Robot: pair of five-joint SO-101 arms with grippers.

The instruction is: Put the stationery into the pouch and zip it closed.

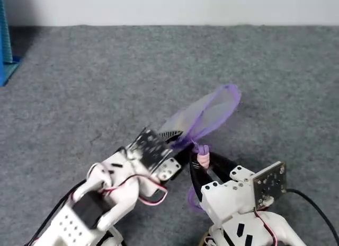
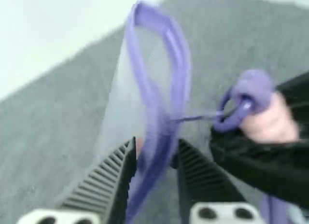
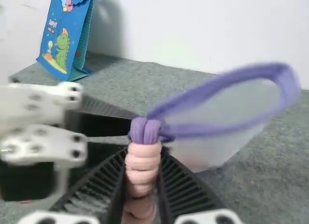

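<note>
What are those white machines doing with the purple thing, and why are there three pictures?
They are two robot arms, left arm and right arm, side by side on a grey table. One picture looks down from above; the other two come from a camera on each arm's wrist. Each arm ends in a pinching tool. The left tool pinches the purple edge of a see-through pouch. The right tool pinches the pink tag tied to the pouch's zip. So they hold the pouch between them. A blue paper bag stands by the wall.
</note>
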